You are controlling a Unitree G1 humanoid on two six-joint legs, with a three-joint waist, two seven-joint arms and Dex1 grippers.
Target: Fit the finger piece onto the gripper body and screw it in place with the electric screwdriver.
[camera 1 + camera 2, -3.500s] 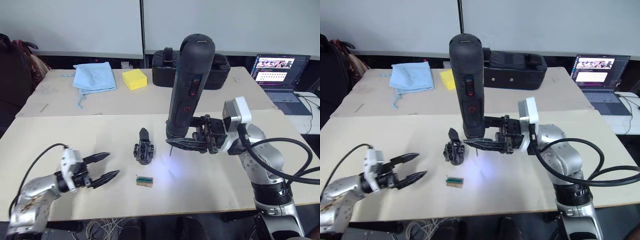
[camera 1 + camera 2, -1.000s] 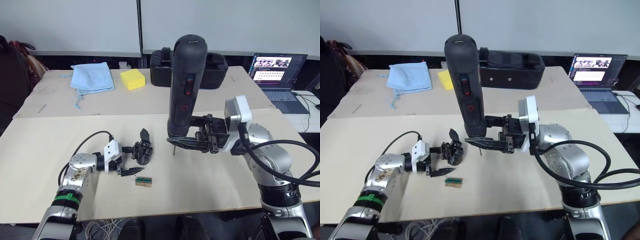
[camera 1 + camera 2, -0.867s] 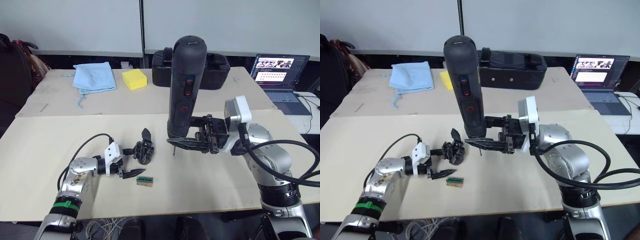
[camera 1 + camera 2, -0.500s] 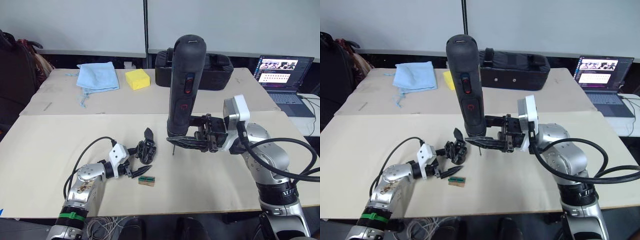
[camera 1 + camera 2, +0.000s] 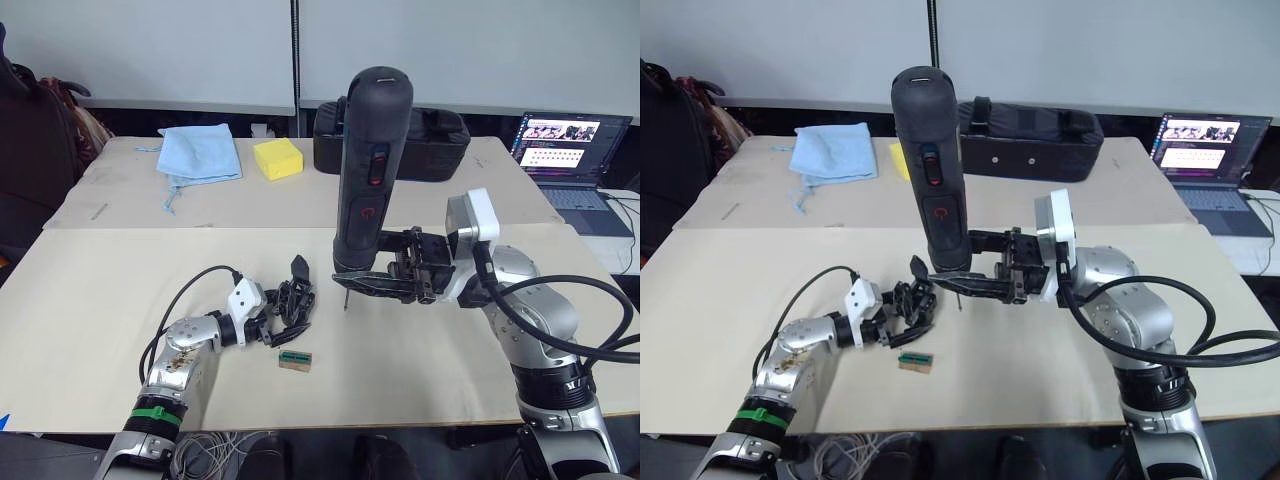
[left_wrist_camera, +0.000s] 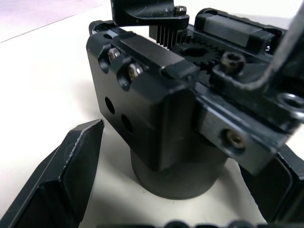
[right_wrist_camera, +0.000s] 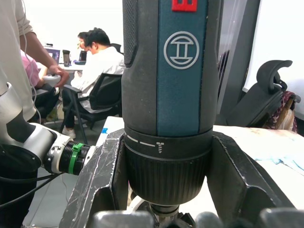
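- I note the change: my left gripper (image 5: 277,322) has advanced from the lower-left part of the surface (image 5: 100,290) to the gripper body (image 5: 292,303), which stands just left of centre in the head views.
- In the left wrist view the fingers (image 6: 66,175) are spread apart, one on each side of the gripper body (image 6: 161,118). They bracket it without clamping it, and I cannot confirm contact on either side.
- The finger piece (image 5: 298,267) rises from the upper end of the gripper body, pointing up. I judge it to be seated on the body, though I cannot tell how fully.
- My right gripper (image 5: 385,285) keeps its fingers closed around the lower collar of the electric screwdriver (image 5: 365,180), held upright right of the body. The bit hangs above the surface, clear of the assembly.
- The small green-and-tan block (image 5: 294,360) lies on the surface just below the left gripper.
- Meaning for the task: the left arm is now placed to steady the body. I judge the next step to be closing on it, then bringing the bit across to the screw position.
- Risk: a nudge from the spread fingers could shift or tip the body.
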